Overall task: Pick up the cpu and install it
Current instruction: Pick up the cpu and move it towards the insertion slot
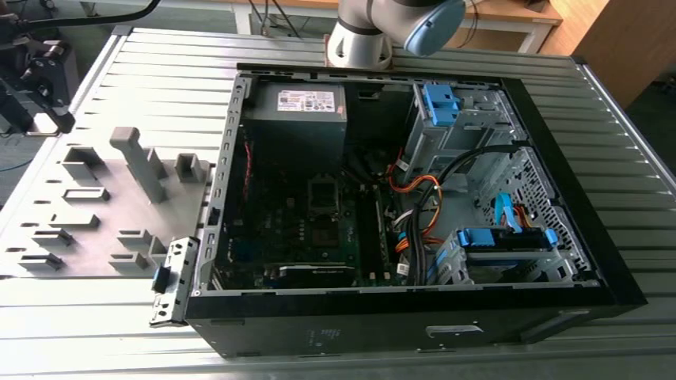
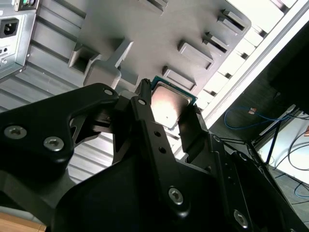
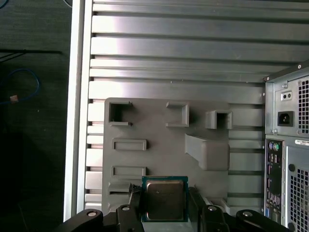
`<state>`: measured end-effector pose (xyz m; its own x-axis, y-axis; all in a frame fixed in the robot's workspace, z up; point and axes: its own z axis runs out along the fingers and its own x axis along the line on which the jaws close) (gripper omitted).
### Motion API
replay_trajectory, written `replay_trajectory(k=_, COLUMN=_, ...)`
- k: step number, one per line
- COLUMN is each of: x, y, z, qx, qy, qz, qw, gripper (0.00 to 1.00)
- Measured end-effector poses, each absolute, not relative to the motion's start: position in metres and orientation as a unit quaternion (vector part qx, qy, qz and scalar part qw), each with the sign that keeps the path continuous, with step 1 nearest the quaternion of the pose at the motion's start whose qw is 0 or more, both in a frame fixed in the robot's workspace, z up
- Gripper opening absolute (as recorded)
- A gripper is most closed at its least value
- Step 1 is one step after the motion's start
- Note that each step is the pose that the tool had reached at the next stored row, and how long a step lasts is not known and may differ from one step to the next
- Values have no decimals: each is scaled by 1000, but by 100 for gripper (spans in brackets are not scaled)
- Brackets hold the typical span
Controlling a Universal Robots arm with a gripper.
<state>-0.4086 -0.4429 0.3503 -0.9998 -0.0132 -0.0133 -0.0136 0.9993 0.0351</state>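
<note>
The cpu (image 3: 164,199) is a small square chip with a silver-grey top and a green rim. It sits between my gripper's (image 3: 165,193) two black fingers (image 3: 134,202), which close on its opposite edges. In the second wrist view the cpu (image 2: 170,102) is held the same way in the gripper (image 2: 169,99), above the grey fixture plate (image 2: 145,34). In the exterior view the gripper (image 1: 44,91) hangs at the exterior view's far left, above the table beyond the fixture plate (image 1: 95,214). The open computer case (image 1: 423,198) shows its motherboard socket (image 1: 322,194) near the middle.
The fixture plate (image 3: 159,140) carries several raised holders and slots. The ribbed metal table (image 1: 158,71) runs under everything. The case holds a power supply (image 1: 296,107), orange cables (image 1: 417,198) and blue drive brackets (image 1: 507,237). The arm's base (image 1: 365,36) stands behind the case.
</note>
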Motion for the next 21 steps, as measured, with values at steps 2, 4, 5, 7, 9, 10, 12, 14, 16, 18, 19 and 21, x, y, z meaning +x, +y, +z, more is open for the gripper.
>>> replay_trajectory(k=2, x=-407, y=-443, z=350, qx=-7, qy=1000, qz=18, qw=6, gripper=47)
replay_trajectory(k=4, x=-406, y=-443, z=350, qx=-7, qy=1000, qz=18, qw=6, gripper=47)
replay_trajectory(k=5, x=-405, y=-443, z=350, qx=-7, qy=1000, qz=18, qw=6, gripper=47)
replay_trajectory(k=7, x=-404, y=-443, z=350, qx=-7, qy=1000, qz=18, qw=6, gripper=47)
replay_trajectory(k=9, x=-402, y=-443, z=350, qx=-7, qy=1000, qz=18, qw=6, gripper=47)
replay_trajectory(k=10, x=-401, y=-443, z=350, qx=-7, qy=1000, qz=18, qw=6, gripper=47)
replay_trajectory(k=12, x=-399, y=-443, z=350, qx=-7, qy=1000, qz=18, qw=6, gripper=47)
replay_trajectory(k=14, x=-396, y=-443, z=350, qx=-7, qy=1000, qz=18, qw=6, gripper=47)
replay_trajectory(k=16, x=-393, y=-443, z=350, qx=-7, qy=1000, qz=18, qw=6, gripper=47)
replay_trajectory(k=18, x=-391, y=-443, z=350, qx=-7, qy=1000, qz=18, qw=7, gripper=47)
replay_trajectory(k=19, x=-389, y=-443, z=350, qx=-7, qy=1000, qz=18, qw=7, gripper=47)
replay_trajectory(k=21, x=-385, y=-443, z=350, qx=-7, qy=1000, qz=18, qw=6, gripper=47)
